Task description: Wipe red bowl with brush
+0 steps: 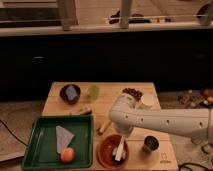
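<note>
The red bowl [106,152] sits near the front edge of the wooden table, just right of the green tray. The pale brush [120,149] stands tilted inside it, head down against the bowl's inside. My gripper [122,139] hangs from the white arm that reaches in from the right. It is directly over the bowl and shut on the brush's upper handle. The arm's wrist leaves the back rim of the bowl in view.
A green tray [35,145] at front left holds a pale wedge [62,137] and an orange fruit [66,155]. A small dark metal cup [151,143] stands right of the bowl. A yellowish stick [105,126], dark bowl [70,93], green cup [93,91] and snacks [132,92] lie behind.
</note>
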### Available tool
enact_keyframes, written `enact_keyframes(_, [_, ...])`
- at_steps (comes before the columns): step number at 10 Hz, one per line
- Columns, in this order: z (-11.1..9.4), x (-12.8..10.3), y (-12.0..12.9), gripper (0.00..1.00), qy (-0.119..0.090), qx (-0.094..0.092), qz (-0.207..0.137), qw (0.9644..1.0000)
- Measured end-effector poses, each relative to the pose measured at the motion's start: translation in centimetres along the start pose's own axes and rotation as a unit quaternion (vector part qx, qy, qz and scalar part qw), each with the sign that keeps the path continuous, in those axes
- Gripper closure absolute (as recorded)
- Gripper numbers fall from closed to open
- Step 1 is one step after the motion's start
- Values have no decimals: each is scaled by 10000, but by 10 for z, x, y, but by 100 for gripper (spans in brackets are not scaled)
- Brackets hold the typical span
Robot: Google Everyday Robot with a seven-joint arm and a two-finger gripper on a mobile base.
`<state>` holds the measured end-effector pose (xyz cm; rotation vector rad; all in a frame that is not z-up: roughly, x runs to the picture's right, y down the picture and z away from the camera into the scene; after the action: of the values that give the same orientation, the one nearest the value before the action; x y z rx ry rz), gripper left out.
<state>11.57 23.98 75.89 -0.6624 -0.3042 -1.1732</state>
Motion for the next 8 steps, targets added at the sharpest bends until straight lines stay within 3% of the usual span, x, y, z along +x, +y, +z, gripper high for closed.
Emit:
enact_keyframes(3, [-8,20,-4,100,95,58,138,9998])
enact_keyframes(8, [-28,13,-34,100,167,319,-167,9992])
